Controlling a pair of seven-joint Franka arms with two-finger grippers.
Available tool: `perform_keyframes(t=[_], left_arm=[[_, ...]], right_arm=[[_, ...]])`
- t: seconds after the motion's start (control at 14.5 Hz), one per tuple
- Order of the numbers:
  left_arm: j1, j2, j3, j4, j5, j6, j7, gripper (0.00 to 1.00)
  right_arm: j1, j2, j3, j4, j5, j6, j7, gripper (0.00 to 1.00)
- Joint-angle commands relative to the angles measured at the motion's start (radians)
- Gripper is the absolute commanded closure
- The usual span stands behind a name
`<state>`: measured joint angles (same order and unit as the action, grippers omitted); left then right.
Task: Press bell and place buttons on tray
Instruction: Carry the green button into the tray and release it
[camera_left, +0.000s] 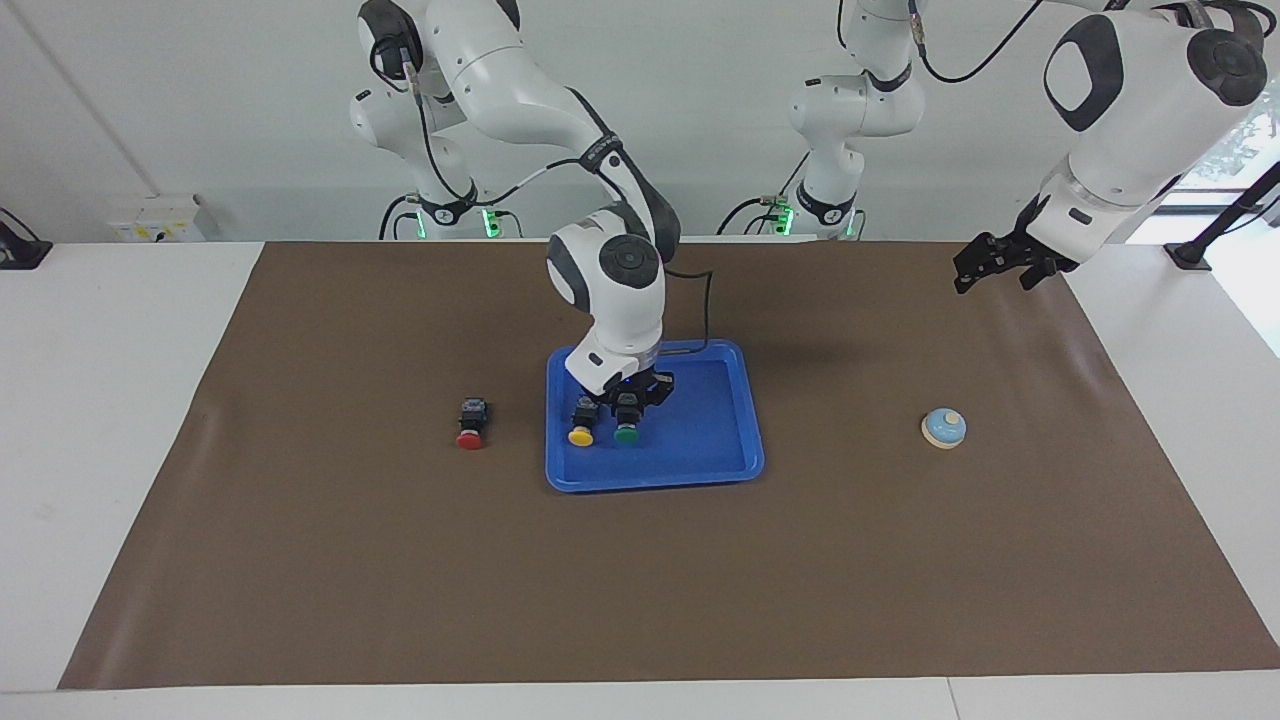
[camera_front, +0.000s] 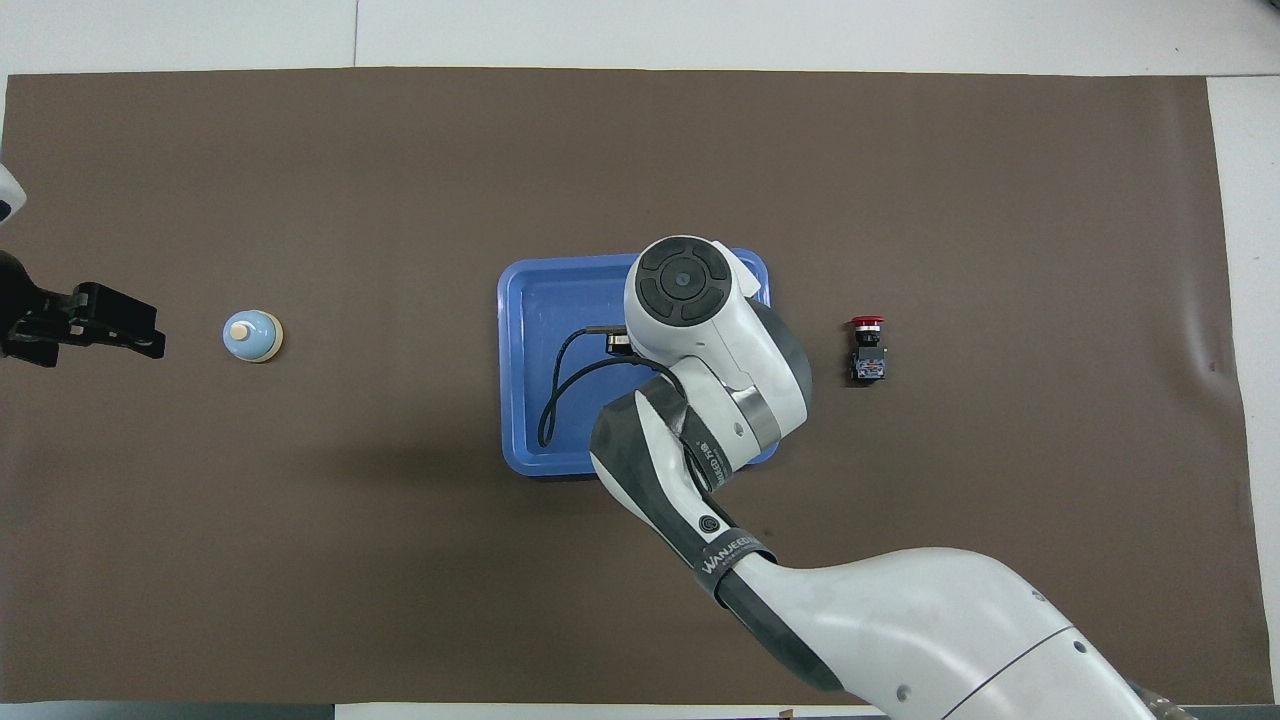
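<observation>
Right hand (camera_left: 628, 405) down in tray (camera_left: 700, 440), gripping green button (camera_left: 626, 434).

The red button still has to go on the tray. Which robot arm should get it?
Probably the right. The right gripper is low in the blue tray at the green button, beside the yellow button. The left gripper waits up past the bell.
</observation>
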<state>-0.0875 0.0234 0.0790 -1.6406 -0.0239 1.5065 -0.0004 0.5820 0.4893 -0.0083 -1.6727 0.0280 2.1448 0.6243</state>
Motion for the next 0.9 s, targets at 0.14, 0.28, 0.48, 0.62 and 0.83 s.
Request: perform_keyframes(t=[0.14, 0.28, 0.48, 0.62, 0.83], left_arm=[[-0.002, -0.008, 0.002, 0.008, 0.012, -0.015, -0.001, 0.0], [-0.003, -0.008, 0.002, 0.008, 0.012, -0.015, -0.001, 0.0], [-0.001, -0.008, 0.002, 0.008, 0.013, -0.015, -0.001, 0.0], [-0.003, -0.008, 0.002, 0.008, 0.012, -0.015, -0.001, 0.0], [-0.002, -0.008, 0.002, 0.008, 0.012, -0.015, -0.001, 0.0]], right_arm=[[0.013, 0.003, 0.002, -0.018, 0.036, 0.052, 0.006, 1.0], [0.032, 0.008, 0.001, -0.03, 0.036, 0.053, 0.012, 1.0], [0.035, 0.0, 0.001, -0.061, 0.036, 0.067, 0.021, 0.79], [0.035, -0.003, 0.001, -0.079, 0.036, 0.096, 0.029, 0.16], [0.033, -0.008, -0.002, -0.012, 0.02, -0.009, 0.029, 0.0]])
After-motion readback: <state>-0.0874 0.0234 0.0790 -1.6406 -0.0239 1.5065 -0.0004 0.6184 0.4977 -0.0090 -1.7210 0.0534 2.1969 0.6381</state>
